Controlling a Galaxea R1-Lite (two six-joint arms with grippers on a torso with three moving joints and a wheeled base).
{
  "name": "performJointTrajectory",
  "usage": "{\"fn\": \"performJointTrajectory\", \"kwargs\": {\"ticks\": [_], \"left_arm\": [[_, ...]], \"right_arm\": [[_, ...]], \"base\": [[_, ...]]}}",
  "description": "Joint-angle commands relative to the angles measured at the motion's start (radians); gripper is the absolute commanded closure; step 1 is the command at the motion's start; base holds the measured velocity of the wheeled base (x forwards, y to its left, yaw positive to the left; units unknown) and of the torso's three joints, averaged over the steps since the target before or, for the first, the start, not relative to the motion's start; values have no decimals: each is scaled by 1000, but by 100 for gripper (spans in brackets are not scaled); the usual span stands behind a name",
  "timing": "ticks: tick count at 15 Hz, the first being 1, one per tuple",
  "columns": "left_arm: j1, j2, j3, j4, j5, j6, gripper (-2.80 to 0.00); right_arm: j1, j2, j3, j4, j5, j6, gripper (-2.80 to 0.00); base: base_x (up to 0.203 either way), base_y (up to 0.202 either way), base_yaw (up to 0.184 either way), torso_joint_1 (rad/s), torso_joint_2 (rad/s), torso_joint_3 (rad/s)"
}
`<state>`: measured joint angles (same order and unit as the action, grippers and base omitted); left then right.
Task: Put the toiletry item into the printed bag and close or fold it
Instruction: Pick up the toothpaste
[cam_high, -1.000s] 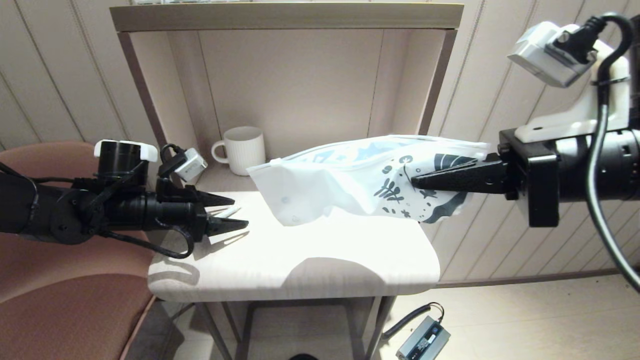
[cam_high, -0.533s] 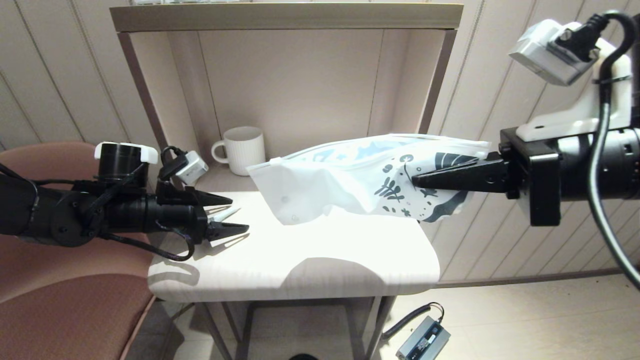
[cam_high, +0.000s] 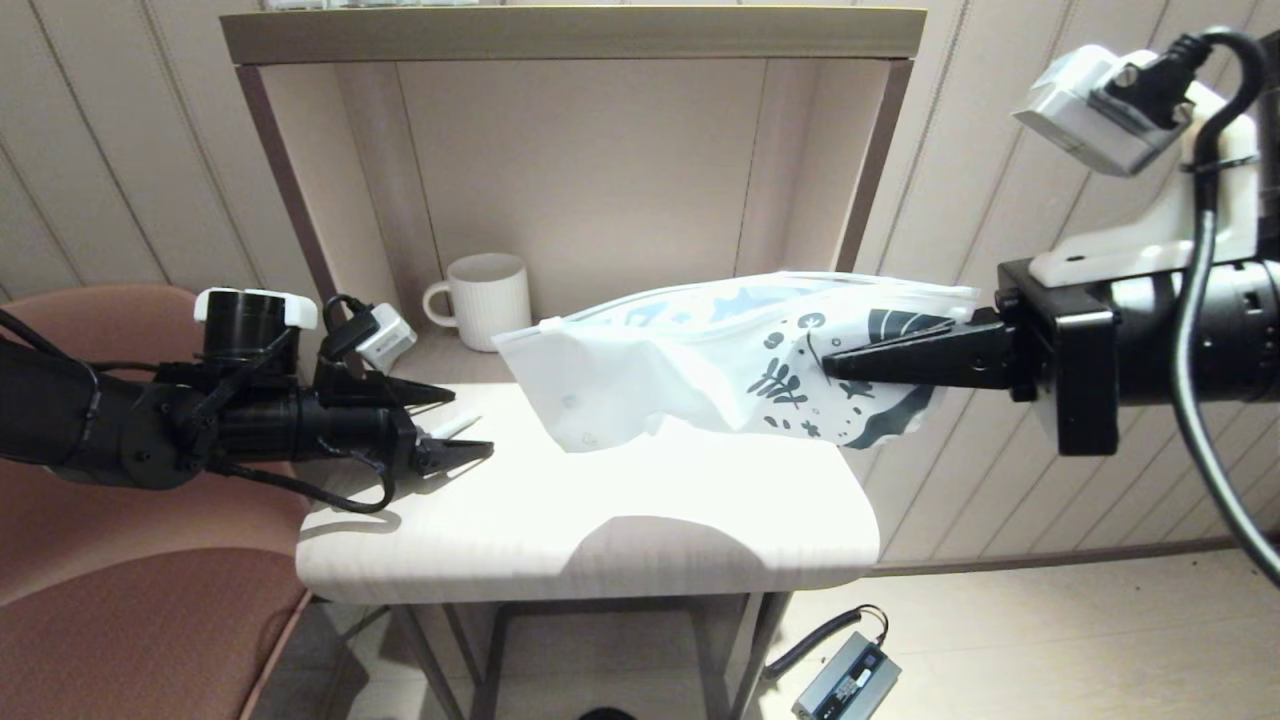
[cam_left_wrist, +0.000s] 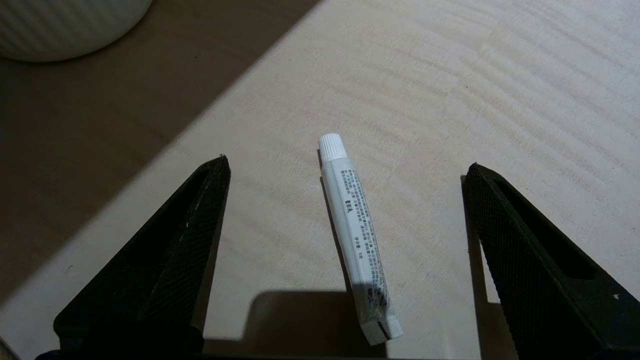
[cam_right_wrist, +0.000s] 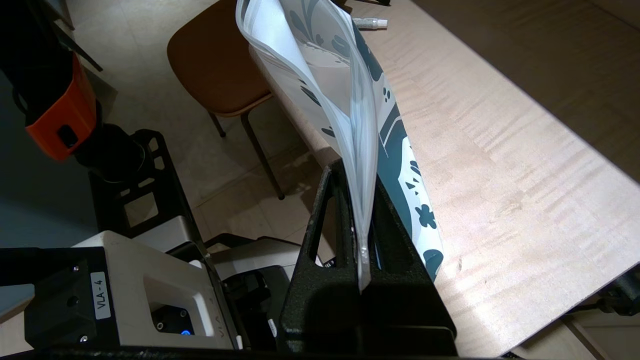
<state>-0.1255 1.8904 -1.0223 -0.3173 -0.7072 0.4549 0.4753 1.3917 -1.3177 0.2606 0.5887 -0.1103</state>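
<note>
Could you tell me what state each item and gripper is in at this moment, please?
Toiletry item: lying flat on the table, cap on, not gripped.
Left gripper: open, fingers either side of the tube.
Printed bag: held above the table, its plain end hanging toward the left gripper.
Right gripper: shut on the bag's printed end.
Mug: upright at the back of the table.

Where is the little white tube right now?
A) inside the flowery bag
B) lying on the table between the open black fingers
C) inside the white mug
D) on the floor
B: the tube lies flat on the table, apart from both fingers of the open left end effector, not yet gripped.
</note>
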Motion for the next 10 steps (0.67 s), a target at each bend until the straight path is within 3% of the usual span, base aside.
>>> {"fn": "performJointTrajectory", "kwargs": {"ticks": [1,4,5,10], "left_arm": [[0,35,-7,-2,-6,3,-280],[1,24,-6,0,-15,-2,-280],[5,26,-6,-1,-20,-7,0],[9,9,-6,0,-46,-7,0]], "right_arm": [[0,1,0,1,3,4,0],[0,3,0,0,3,9,0],[0,3,-2,0,3,9,0],[0,4,-7,0,3,10,0]], "base": [[0,0,0,0,0,0],[0,0,0,0,0,0],[0,0,0,0,0,0],[0,0,0,0,0,0]]}}
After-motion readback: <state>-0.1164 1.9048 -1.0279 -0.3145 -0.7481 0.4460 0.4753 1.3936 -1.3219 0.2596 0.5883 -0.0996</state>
